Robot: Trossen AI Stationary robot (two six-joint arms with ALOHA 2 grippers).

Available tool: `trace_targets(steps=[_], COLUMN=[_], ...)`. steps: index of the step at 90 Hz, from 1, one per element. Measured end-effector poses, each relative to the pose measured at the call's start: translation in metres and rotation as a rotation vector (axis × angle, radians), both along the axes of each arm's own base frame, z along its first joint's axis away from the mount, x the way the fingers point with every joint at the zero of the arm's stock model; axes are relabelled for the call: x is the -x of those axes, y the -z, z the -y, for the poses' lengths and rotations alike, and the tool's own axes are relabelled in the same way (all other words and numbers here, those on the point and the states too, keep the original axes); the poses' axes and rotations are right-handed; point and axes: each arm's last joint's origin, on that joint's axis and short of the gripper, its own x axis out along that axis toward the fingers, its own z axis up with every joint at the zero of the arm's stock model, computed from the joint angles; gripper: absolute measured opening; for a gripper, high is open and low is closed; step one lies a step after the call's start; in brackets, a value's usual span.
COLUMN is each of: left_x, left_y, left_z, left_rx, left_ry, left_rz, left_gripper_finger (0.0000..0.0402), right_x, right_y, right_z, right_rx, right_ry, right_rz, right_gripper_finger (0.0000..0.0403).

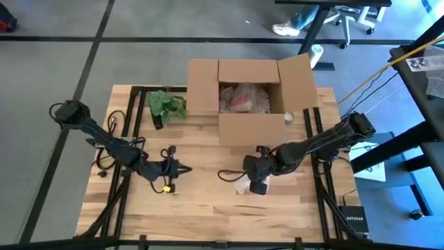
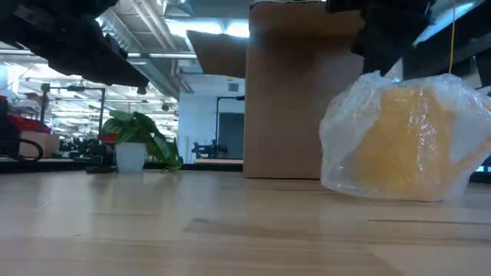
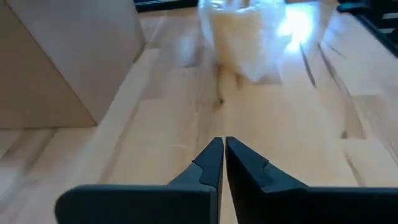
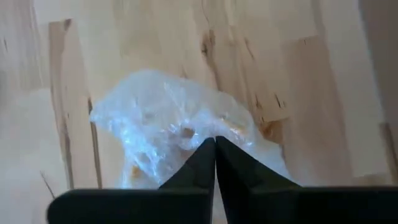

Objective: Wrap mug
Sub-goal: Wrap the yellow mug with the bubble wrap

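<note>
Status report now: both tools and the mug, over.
Left tool shut, empty, on the table's left. Right tool shut just above the wrapped mug. Mug on table, before the box. Nothing blocking.

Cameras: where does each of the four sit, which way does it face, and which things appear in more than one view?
High view: above the table, looking straight down; both arms, cardboard box, plant.
Low view: at table-top height, looking level across the table; wrapped mug, box, plant; dark arm parts at the top.
Left wrist view: on the left arm, looking past its shut fingers toward the mug and box.
Right wrist view: on the right arm, looking down past its shut fingers at the mug.
Shared: the wrapped mug shows in all four.
</note>
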Motion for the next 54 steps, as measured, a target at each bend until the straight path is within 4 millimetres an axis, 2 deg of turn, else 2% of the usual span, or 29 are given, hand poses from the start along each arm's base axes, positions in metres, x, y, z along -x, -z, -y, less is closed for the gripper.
trace_targets(steps=[15, 34, 44, 54], left_x=[0.001, 0.001, 0.001, 0.001], left_y=[0.0, 0.0, 0.0, 0.0], left_z=[-0.001, -0.002, -0.002, -0.002], left_rx=[-0.005, -0.013, -0.015, -0.016], left_ry=[-0.042, -0.07, -0.069, -0.069], left_rz=[0.008, 0.014, 0.013, 0.013], left_gripper_finger=[0.0, 0.0, 0.0, 0.0], right_x=[0.002, 0.002, 0.0, -0.002], right_y=[0.0, 0.014, 0.03, 0.053], right_z=[-0.004, -0.004, -0.002, 0.003], right_rx=[-0.032, -0.049, -0.093, -0.129], right_ry=[-0.005, -0.004, -0.01, -0.004], right_rz=[-0.015, -0.001, 0.028, 0.024], right_gripper_finger=[0.0, 0.0, 0.0, 0.0])
